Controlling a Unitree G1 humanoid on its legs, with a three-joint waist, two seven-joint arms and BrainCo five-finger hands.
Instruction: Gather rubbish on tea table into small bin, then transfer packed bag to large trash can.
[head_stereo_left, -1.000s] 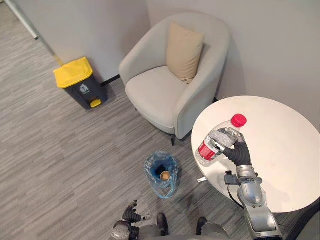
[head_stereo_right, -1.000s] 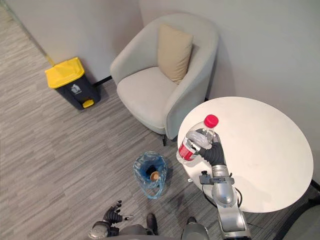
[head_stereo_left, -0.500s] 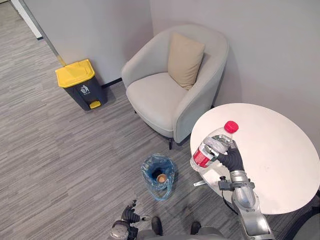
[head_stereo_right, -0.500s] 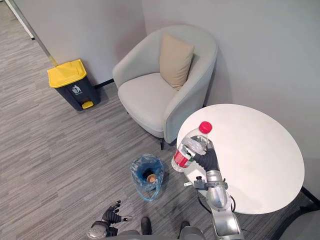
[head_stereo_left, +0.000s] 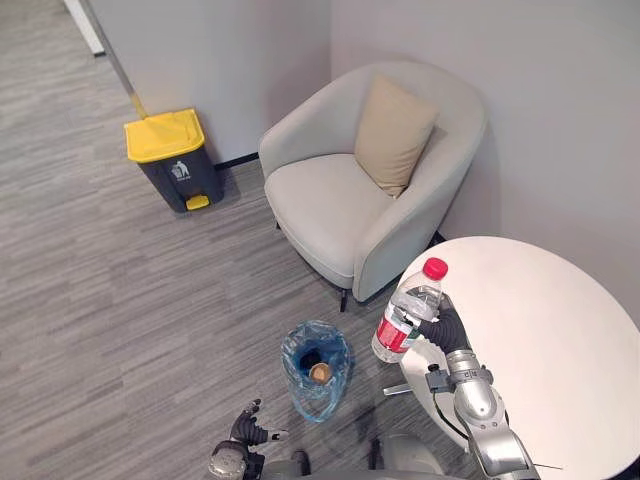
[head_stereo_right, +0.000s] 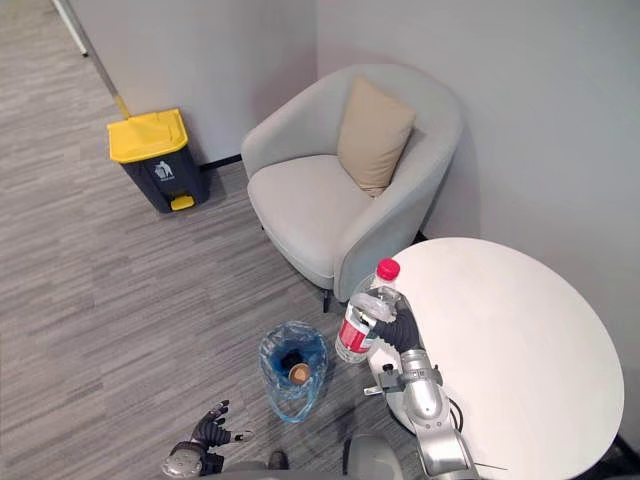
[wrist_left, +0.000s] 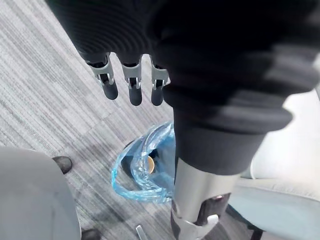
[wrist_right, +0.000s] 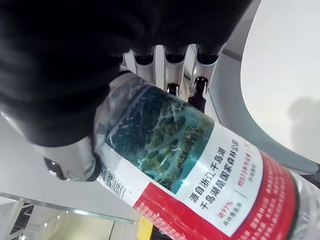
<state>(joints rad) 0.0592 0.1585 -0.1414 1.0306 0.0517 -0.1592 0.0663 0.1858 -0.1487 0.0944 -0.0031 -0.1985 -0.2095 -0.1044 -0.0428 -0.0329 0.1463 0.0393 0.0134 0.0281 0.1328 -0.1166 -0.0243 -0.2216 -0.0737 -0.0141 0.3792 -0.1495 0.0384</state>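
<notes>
Grey striped carpet (head_stereo_left: 120, 300), a beige armchair (head_stereo_left: 330, 200) and a yellow-lidded pedal bin (head_stereo_left: 170, 150) against the wall are framing a corner sitting area. Here the robot's right hand (head_stereo_left: 447, 328) is gripping a clear plastic water bottle (head_stereo_left: 405, 318), red-capped and red-labelled, its fingers (wrist_right: 175, 60) wrapped round the body. Over the past second the bottle has been travelling out from above the rim of the round white tea table (head_stereo_left: 560, 330). Its base is now hanging past the edge on the side of the small bin (head_stereo_left: 292, 352), while the head camera has been swinging too. That suggests the gathering stage is nearing a drop. The blue-bagged bin, already holding a small brown item (head_stereo_left: 320, 372), is standing on open carpet below and left of the bottle, which is not yet over its mouth. The table rim is lying just beside the bottle and the armchair's front corner is sitting near behind, but the way down looks unobstructed. The left hand (head_stereo_left: 243, 435) is hanging low near the bin, fingers (wrist_left: 132, 82) straight and relaxed, holding nothing. The pedal bin is waiting well apart across the floor.
</notes>
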